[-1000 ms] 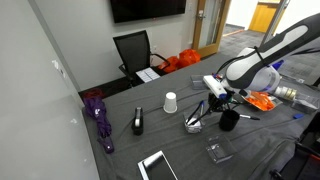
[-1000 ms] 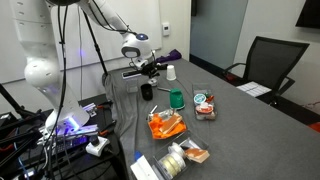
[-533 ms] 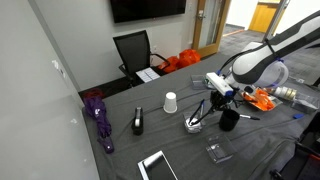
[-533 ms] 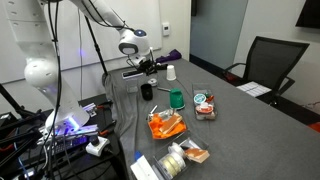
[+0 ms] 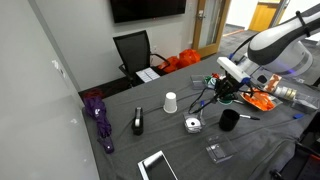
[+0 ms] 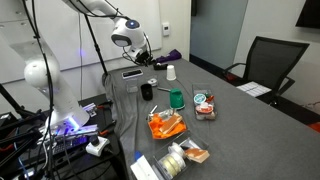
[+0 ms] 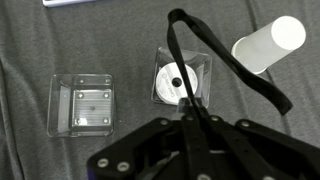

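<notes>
A: Fingers?
B: Fingers (image 7: 190,120) pressed together, pinching a black cord (image 5: 207,98), which hangs above the table (image 5: 185,150).
A: Underneath?
B: In the wrist view, a disc (image 7: 178,82) in a clear case. A box (image 7: 85,105) is beside it and a cup (image 7: 268,42) is near.

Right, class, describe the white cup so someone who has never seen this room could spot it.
Find the grey table in front of the black office chair. Near its middle, on the chair's side of the gripper holding a black cord, stands a small white cup. The black cup and the green cup nearby are dark; it alone is plain white.
</notes>
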Robot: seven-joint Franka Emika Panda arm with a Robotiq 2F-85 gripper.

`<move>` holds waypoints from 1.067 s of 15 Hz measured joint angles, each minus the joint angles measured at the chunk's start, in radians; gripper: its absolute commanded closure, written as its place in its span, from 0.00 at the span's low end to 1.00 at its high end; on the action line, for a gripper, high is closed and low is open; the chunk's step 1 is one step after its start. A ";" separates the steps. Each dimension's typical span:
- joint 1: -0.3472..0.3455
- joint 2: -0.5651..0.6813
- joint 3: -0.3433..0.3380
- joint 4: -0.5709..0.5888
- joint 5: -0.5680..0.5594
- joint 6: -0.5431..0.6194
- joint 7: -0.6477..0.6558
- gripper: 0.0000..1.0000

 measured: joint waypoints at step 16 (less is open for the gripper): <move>-0.038 0.334 -0.069 0.331 0.225 0.136 0.290 0.99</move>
